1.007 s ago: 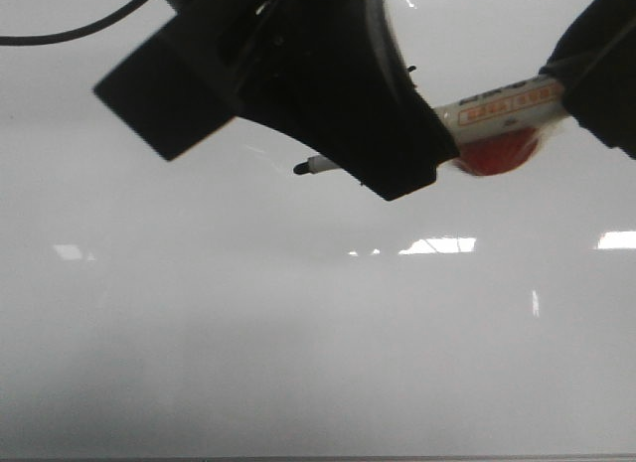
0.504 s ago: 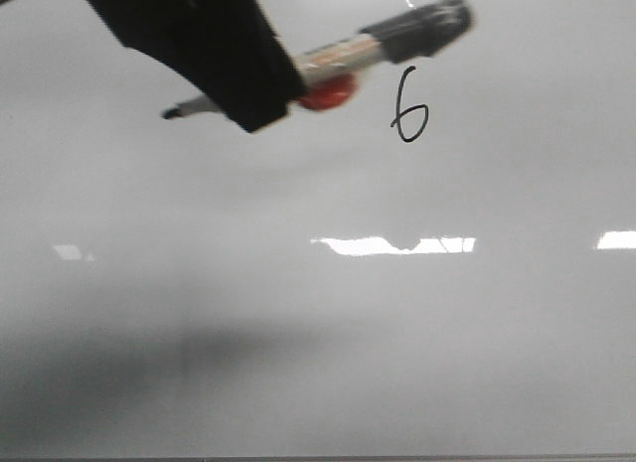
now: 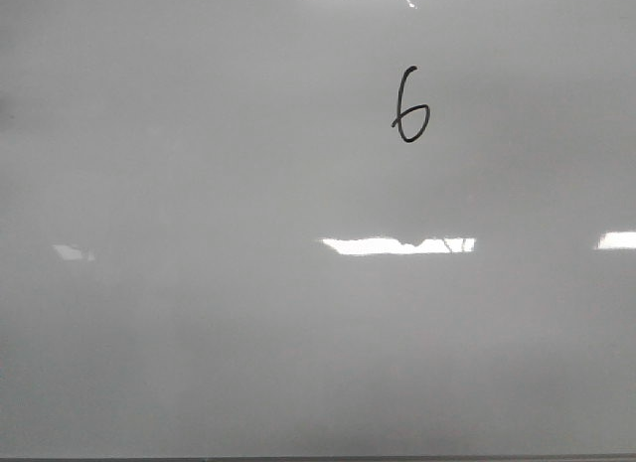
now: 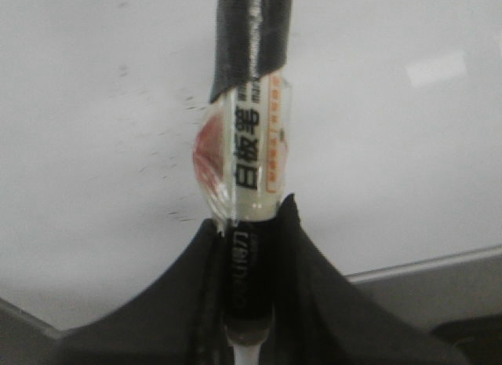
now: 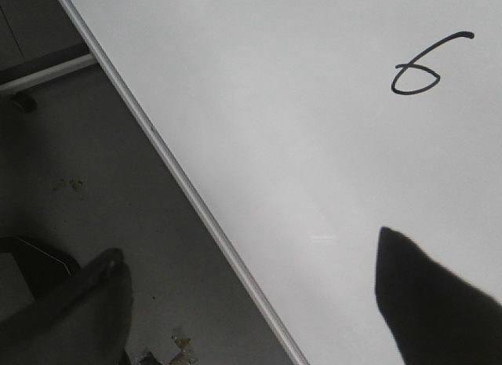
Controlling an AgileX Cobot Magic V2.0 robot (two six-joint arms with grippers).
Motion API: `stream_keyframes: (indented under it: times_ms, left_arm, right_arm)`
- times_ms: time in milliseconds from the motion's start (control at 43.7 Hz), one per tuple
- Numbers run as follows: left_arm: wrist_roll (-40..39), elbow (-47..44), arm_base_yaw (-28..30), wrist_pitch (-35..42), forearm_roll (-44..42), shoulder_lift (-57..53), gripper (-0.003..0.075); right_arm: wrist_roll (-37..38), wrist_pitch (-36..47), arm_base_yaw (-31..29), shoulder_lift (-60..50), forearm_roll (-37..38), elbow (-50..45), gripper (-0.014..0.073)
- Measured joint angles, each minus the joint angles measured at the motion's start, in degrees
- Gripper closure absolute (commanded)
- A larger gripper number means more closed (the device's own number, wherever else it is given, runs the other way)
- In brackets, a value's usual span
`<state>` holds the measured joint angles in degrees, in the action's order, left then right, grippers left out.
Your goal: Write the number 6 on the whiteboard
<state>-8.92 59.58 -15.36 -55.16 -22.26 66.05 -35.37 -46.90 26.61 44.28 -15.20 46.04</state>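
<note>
A black hand-drawn number 6 [image 3: 408, 106] stands on the glossy grey-white whiteboard [image 3: 248, 323], up and right of centre in the front view; neither gripper shows in that view. The 6 [image 5: 423, 67] also shows in the right wrist view, on the whiteboard [image 5: 298, 145]. My right gripper [image 5: 249, 259] is open and holds nothing; one finger hangs over the floor, the other over the board. My left gripper [image 4: 249, 224] is shut on a marker [image 4: 251, 165] with a white printed label, a red patch and a black end, held over the whiteboard [image 4: 94, 145].
The whiteboard's metal edge [image 5: 188, 192] runs diagonally through the right wrist view, with dark grey floor [image 5: 86, 184] beside it. Small ink specks [image 4: 176, 129] dot the board near the marker. Bright rectangular light reflections [image 3: 397, 245] lie on the board.
The left gripper with the marker has moved up and left out of the front view, uncovering the written 6. The dark shape at the right edge is gone too.
</note>
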Motion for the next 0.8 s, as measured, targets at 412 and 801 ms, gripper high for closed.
stream_keyframes:
  times_ms: [412,801]
  left_arm:
    - [-6.3,-15.6,11.2,31.8,8.1,2.0,0.0733]
    - [-6.3,-16.7,11.2,49.3,8.2,11.8,0.0726]
  right_arm:
    - [0.0,0.0,0.0,0.0,0.0,0.0,-0.0052]
    - [0.1,0.4,0.0,0.0,0.0,0.0,-0.0052]
